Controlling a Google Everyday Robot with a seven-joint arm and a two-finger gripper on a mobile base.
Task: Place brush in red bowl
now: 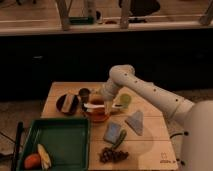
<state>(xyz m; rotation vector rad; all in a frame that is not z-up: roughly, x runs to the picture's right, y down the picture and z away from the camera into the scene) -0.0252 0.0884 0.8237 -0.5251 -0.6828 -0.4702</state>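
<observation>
The red bowl [98,114] sits on the wooden table [150,142], right of the dark plate [67,102]. The white-handled brush [100,105] lies roughly level across the top of the bowl, its ends reaching past the rim. My gripper [107,103] hangs right over the bowl at the brush's middle. The white arm comes in from the right and hides part of the bowl's far rim.
A small dark metal cup [84,93] stands behind the bowl. A pale green cup [124,100] is to its right. A blue sponge [113,132], a grey wedge [135,122] and dark grapes [111,154] lie in front. A green tray [57,142] holds fruit [32,160].
</observation>
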